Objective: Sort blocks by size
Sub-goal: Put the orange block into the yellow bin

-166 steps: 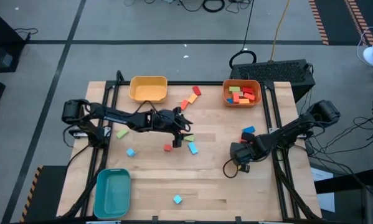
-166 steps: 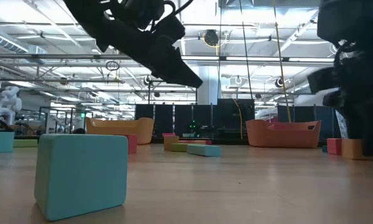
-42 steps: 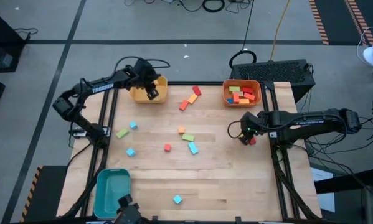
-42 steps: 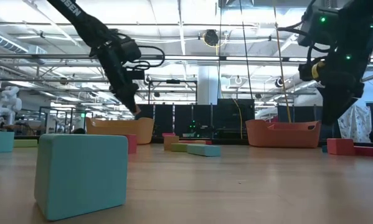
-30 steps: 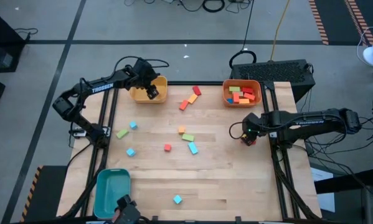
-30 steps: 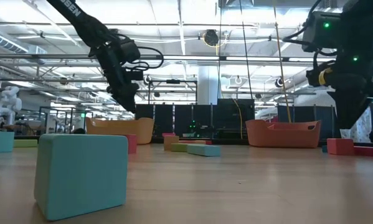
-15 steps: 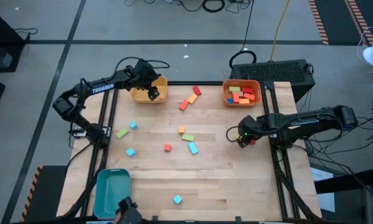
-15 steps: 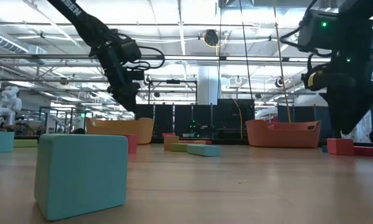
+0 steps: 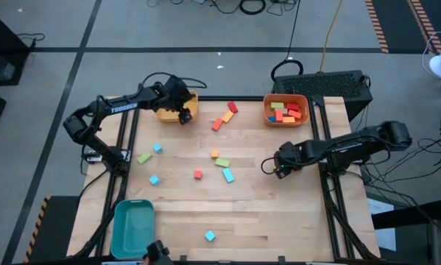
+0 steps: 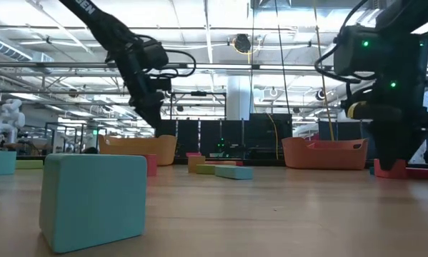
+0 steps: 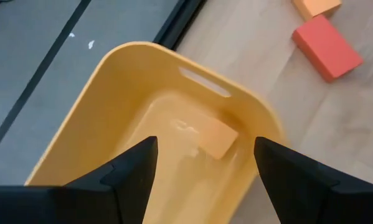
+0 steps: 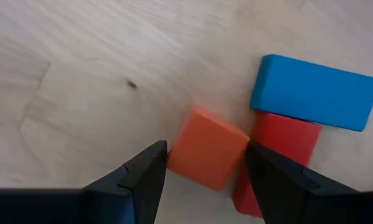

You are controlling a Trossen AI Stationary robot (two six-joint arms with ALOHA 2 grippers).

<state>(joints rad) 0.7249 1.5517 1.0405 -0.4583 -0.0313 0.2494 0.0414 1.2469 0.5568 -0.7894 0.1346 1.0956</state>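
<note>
My right gripper points down over the table's right part, open. Its fingers stand on either side of an orange block that lies flat on the wood. A red block and a blue block lie right beside it. My left gripper hangs open above the yellow bin at the far left. A tan block lies on the bin's floor below it. More blocks are scattered mid-table, such as a red one and a green one.
An orange bin with several blocks stands at the far right. A teal bin sits at the near left corner. A light blue cube lies near the front edge. Bare wood lies between the scattered blocks and my right gripper.
My right gripper has moved toward the table's far side, rolling its wrist, and now stands around the orange block. My left gripper has moved toward the table's left and far side, to above the yellow bin.
</note>
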